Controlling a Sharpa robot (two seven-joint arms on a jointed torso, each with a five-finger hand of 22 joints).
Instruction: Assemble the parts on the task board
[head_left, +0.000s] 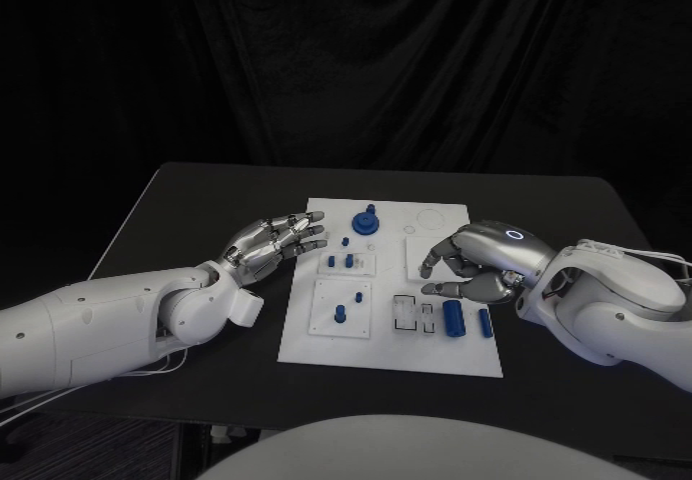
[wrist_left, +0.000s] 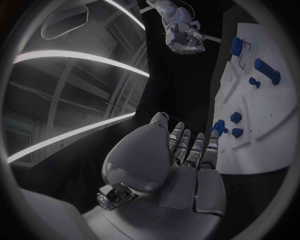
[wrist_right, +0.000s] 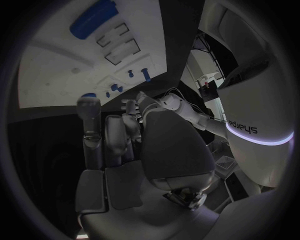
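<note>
Your left hand (head_left: 277, 243) is hovering palm-down beside the flat white task board (head_left: 325, 345), fingers spread apart and holding nothing. Your right hand (head_left: 476, 262) is hanging over the board's opposite side, fingers curled downward; it is gripping nothing. Just below its fingertips two blue cylindrical parts (head_left: 454, 319) are lying; more blue parts sit between the hands, on the white board.

Colours on the table
A white task board (head_left: 310, 335), blue parts (head_left: 365, 220) and silver hands are seen on a black table (head_left: 188, 200).
</note>
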